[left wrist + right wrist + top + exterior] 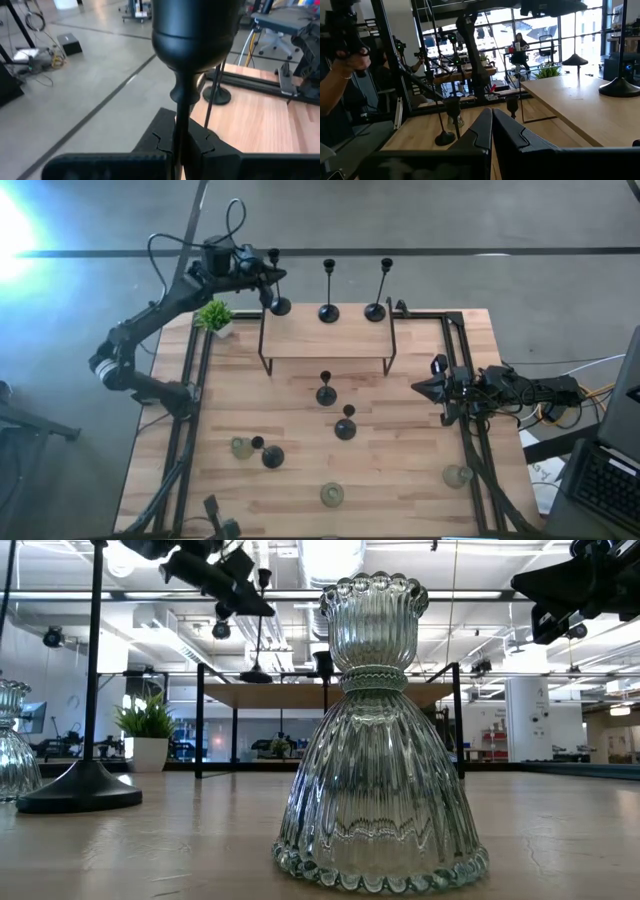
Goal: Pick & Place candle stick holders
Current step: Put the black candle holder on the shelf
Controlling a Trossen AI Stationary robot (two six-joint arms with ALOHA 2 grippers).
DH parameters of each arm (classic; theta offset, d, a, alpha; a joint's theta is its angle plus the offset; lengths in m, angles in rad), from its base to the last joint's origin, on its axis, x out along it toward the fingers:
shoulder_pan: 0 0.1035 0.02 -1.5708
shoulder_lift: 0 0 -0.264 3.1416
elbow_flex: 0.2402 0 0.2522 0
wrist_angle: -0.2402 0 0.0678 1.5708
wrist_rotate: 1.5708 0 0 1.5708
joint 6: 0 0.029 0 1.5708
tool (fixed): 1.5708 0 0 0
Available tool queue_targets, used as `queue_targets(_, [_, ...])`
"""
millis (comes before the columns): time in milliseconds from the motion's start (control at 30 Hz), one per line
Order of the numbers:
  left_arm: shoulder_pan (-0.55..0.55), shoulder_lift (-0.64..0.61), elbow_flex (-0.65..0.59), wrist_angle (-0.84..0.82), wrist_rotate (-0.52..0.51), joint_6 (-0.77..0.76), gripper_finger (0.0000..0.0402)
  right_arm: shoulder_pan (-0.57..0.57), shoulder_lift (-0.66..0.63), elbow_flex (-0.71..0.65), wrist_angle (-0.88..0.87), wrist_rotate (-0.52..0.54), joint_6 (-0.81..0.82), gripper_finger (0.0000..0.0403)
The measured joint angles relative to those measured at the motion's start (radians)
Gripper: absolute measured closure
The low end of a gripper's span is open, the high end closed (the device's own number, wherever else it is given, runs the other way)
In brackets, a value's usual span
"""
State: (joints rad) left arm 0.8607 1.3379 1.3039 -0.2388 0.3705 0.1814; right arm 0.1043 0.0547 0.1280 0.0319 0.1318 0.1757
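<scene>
A wooden table (300, 470) fills the overhead view, with a raised wooden shelf (325, 340) on black legs along its far edge. Only this view shows the whole layout: three tall black candle holders on the shelf, two shorter black ones (326, 393) mid-table, a black and glass pair (258, 450) nearer the front, and two more glass ones. A small green plant (214, 315) sits at the shelf's left end.

The table-level view instead puts one ribbed glass holder (378, 740) huge in the foreground, hiding much of the shelf behind it; another glass holder (12, 740) is cut off at the edge.

The left gripper (268, 280) reaches over the shelf's far left corner. Its wrist view shows what the overhead cannot: the fingers (200, 145) clamped on the thin stem of the left black holder (192, 45), whose cup looms just above them and whose base is out of sight there.

The right gripper (432, 387) hovers near the table's right rail, well apart from every holder, fingers pressed together and empty.
</scene>
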Motion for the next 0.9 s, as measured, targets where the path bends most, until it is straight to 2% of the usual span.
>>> queue_targets(400, [0.046, 0.032, -0.051, 0.021, 0.019, -0.002, 0.0390, 0.000, 0.000, 0.000, 0.000, 0.000, 0.000, 0.0394])
queue_targets(767, [0.067, 0.032, -0.135, 0.169, 0.126, -0.071, 0.0390, 0.000, 0.000, 0.000, 0.000, 0.000, -0.002, 0.0394])
queue_targets(900, [0.068, 0.031, -0.146, 0.177, 0.129, -0.070, 0.0390, 0.000, 0.000, 0.000, 0.000, 0.000, -0.001, 0.0394])
